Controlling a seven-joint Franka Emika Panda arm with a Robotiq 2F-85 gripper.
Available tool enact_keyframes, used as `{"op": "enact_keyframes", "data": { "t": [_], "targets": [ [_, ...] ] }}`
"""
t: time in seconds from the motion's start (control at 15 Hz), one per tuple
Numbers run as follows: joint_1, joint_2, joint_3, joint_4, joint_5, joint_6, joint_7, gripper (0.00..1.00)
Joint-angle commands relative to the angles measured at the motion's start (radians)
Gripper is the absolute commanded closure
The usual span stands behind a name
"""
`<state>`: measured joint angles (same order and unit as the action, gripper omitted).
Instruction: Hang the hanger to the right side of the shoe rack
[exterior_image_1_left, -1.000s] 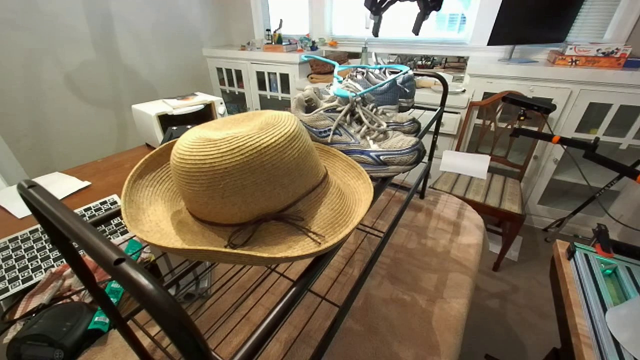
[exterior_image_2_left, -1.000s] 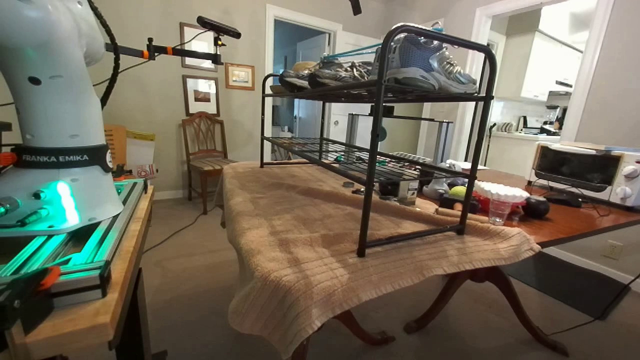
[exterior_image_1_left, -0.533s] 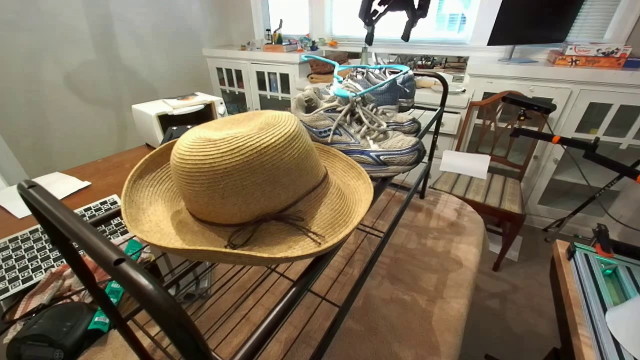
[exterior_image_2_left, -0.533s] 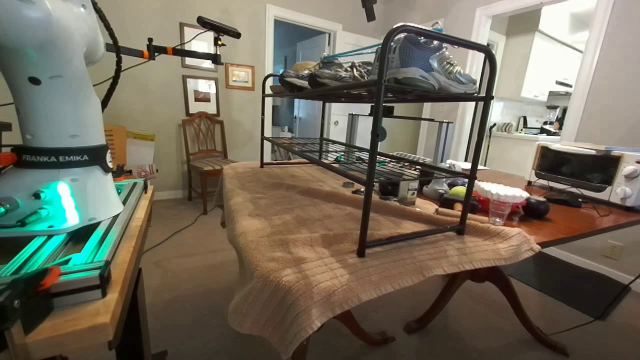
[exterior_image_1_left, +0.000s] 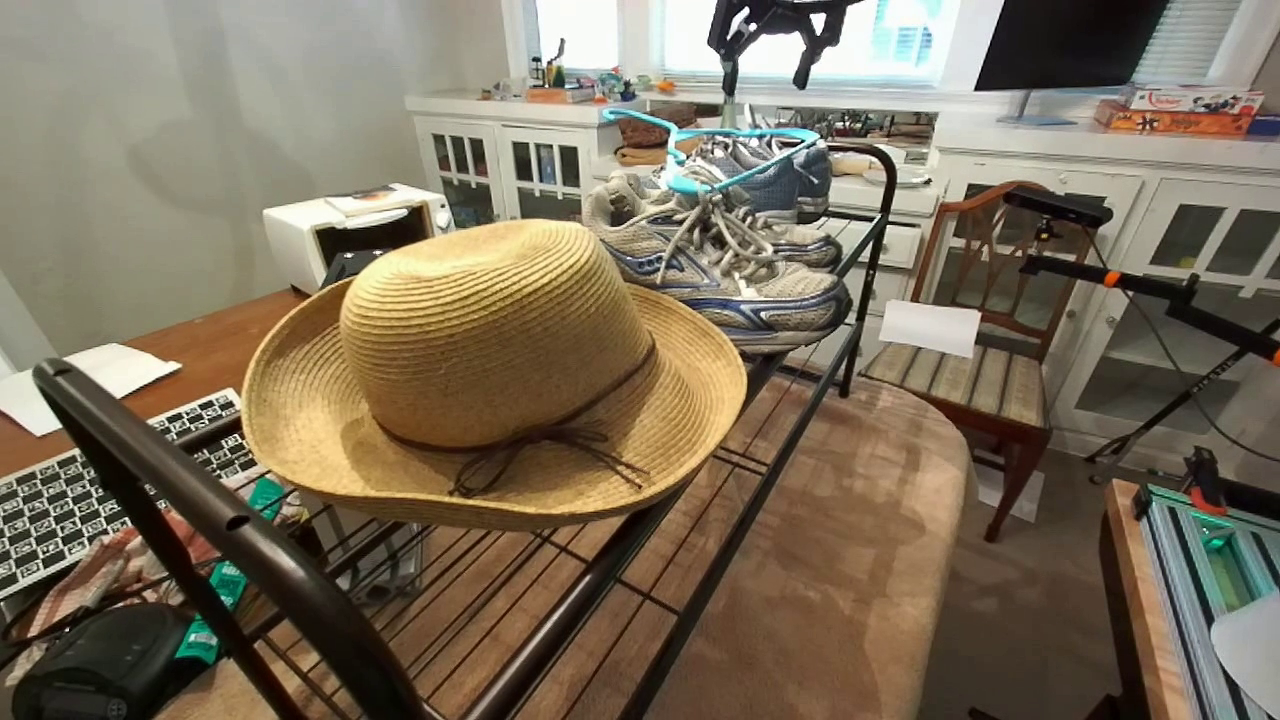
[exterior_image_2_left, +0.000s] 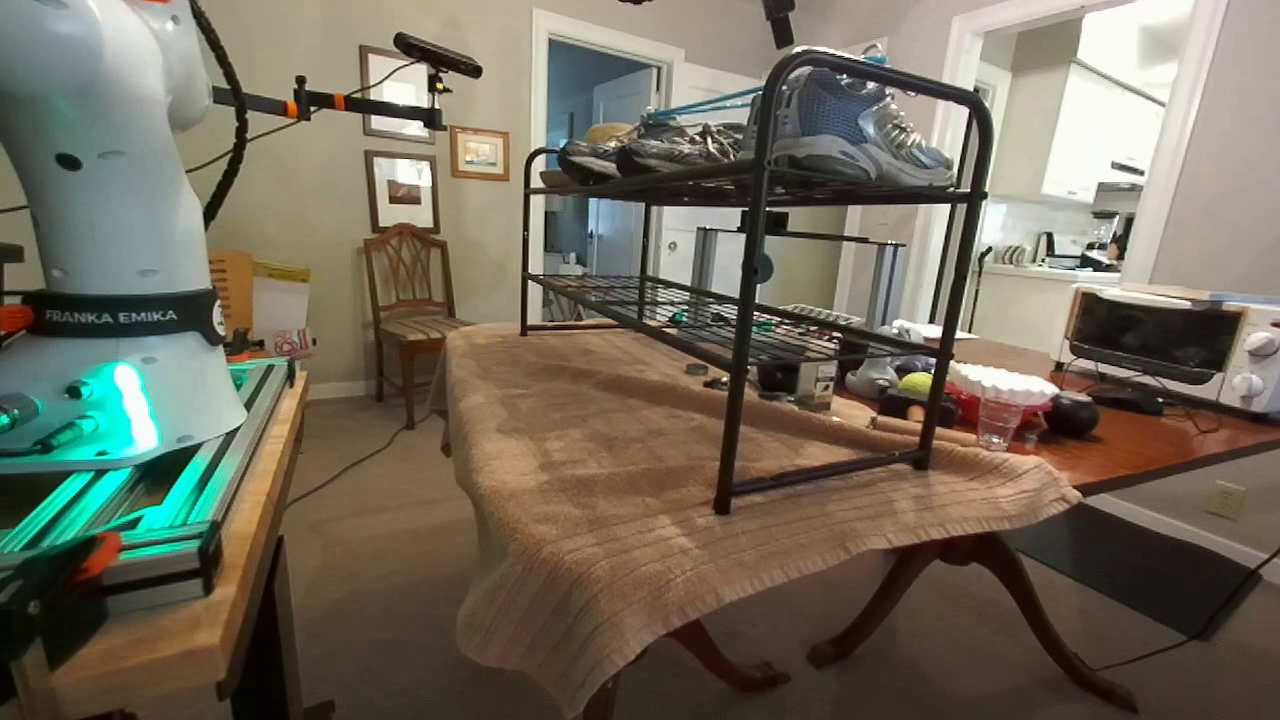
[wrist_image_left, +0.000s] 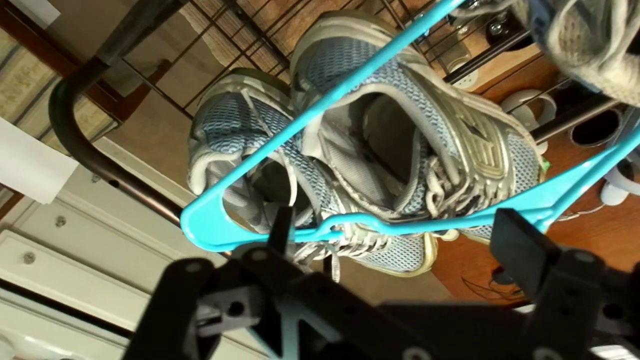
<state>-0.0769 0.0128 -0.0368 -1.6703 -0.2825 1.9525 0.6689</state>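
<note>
The teal-blue hanger (exterior_image_1_left: 690, 186) lies flat on top of the grey-white sneakers (exterior_image_1_left: 745, 305), its hook pointing left in this exterior view. Only its thin edge shows in an exterior view (exterior_image_2_left: 715, 101). In the wrist view the hanger (wrist_image_left: 205, 222) spans the frame, its lower bar crossing between the fingers. The black shoe rack (exterior_image_1_left: 880, 190) carries the sneakers on its upper shelf; its curved end rail shows in an exterior view (exterior_image_2_left: 870, 72) and the wrist view (wrist_image_left: 135, 185). My gripper (exterior_image_1_left: 766, 86) is open and empty above the hanger; it also shows in the wrist view (wrist_image_left: 397, 222).
A straw hat (exterior_image_1_left: 500, 350) sits on the rack's upper shelf, beside the sneakers. The rack stands on a table with a brown towel (exterior_image_2_left: 600, 420). A wooden chair (exterior_image_1_left: 970, 385) and a camera arm (exterior_image_1_left: 1110, 275) stand off the rack's side. A toaster oven (exterior_image_2_left: 1150, 335) is on the table.
My gripper has moved down and sideways over the rack, closer to the hanger. Its fingers stay apart. The hanger, sneakers, hat and rack have not moved.
</note>
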Motion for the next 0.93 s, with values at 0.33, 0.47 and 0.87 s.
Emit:
{"op": "enact_keyframes", "data": {
  "t": [0.33,0.47,0.87],
  "targets": [
    [0.019,0.07,-0.023,0.064,-0.07,-0.048,0.249,0.0],
    [0.023,0.082,-0.023,0.079,-0.06,-0.08,0.304,0.0],
    [0.04,0.128,-0.024,0.139,-0.035,-0.154,0.479,0.0]
  ]
}}
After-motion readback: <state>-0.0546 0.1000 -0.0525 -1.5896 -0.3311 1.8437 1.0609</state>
